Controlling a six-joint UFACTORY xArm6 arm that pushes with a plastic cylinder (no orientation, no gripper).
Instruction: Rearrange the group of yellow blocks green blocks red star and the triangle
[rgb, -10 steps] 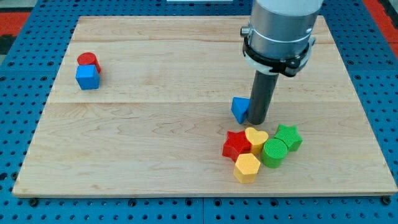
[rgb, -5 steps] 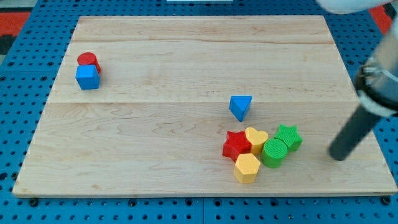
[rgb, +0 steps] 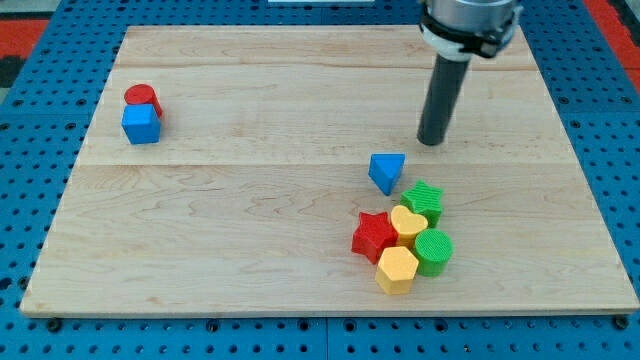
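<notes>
My tip (rgb: 431, 141) rests on the board, up and to the right of the blue triangle (rgb: 386, 171), a short gap away. Below the triangle sits a tight cluster: the green star (rgb: 424, 199) at its upper right, almost touching the triangle, the yellow heart (rgb: 408, 222) in the middle, the red star (rgb: 374, 237) on its left, the green cylinder (rgb: 433, 251) at the lower right and the yellow hexagon (rgb: 397, 270) at the bottom.
A red cylinder (rgb: 142, 97) and a blue cube (rgb: 141, 124) sit touching each other at the board's far left. The wooden board (rgb: 250, 220) lies on a blue pegboard surface.
My tip swung from the triangle's right side out to the view's right, then up above the triangle. The green star moved up-left next to the triangle; the green cylinder and red star shifted slightly left.
</notes>
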